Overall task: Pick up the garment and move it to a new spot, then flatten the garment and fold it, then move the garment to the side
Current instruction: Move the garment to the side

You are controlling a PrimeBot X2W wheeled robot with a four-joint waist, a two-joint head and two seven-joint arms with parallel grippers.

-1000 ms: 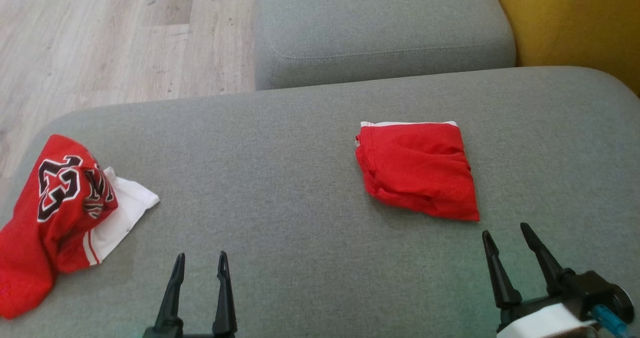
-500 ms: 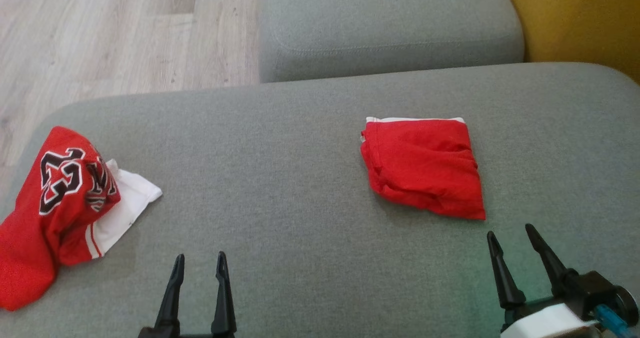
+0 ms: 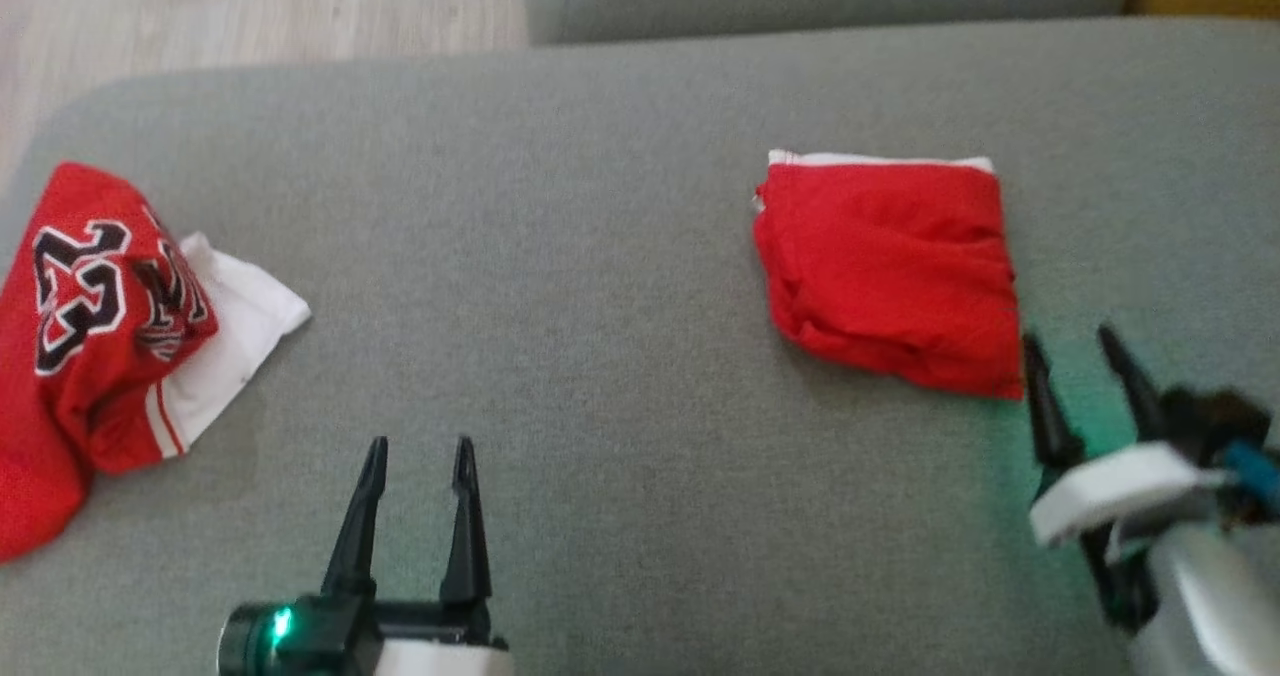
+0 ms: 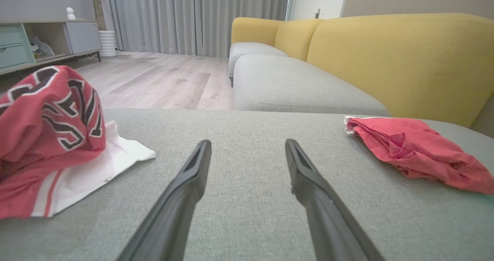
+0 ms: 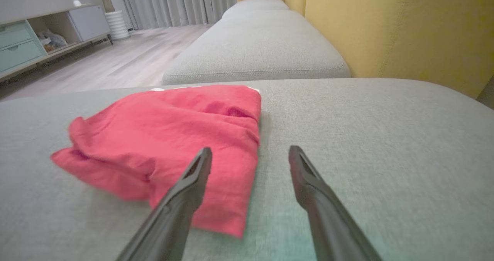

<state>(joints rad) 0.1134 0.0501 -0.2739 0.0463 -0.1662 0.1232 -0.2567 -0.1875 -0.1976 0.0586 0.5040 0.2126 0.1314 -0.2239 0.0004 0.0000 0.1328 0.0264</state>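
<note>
A folded plain red garment (image 3: 890, 261) with a white edge lies on the grey sofa seat (image 3: 560, 286), right of centre. It is also in the left wrist view (image 4: 413, 149) and the right wrist view (image 5: 173, 137). A crumpled red jersey (image 3: 90, 316) with black-and-white lettering and white trim sits at the seat's left end, seen too in the left wrist view (image 4: 46, 126). My right gripper (image 3: 1070, 341) is open, just off the folded garment's near right corner, holding nothing. The left gripper (image 3: 420, 451) stands open over bare cushion between the two garments.
A second grey cushion (image 4: 293, 87) lies beyond the seat, with a yellow backrest (image 4: 393, 56) to the right. Wooden floor (image 4: 162, 75) stretches past the seat's far left edge, and a cabinet (image 4: 34, 41) and curtains stand in the distance.
The camera has tilted down, shifting the whole picture. Both grippers now reach further up the seat, and the right one has drawn close to the folded garment's near corner.
</note>
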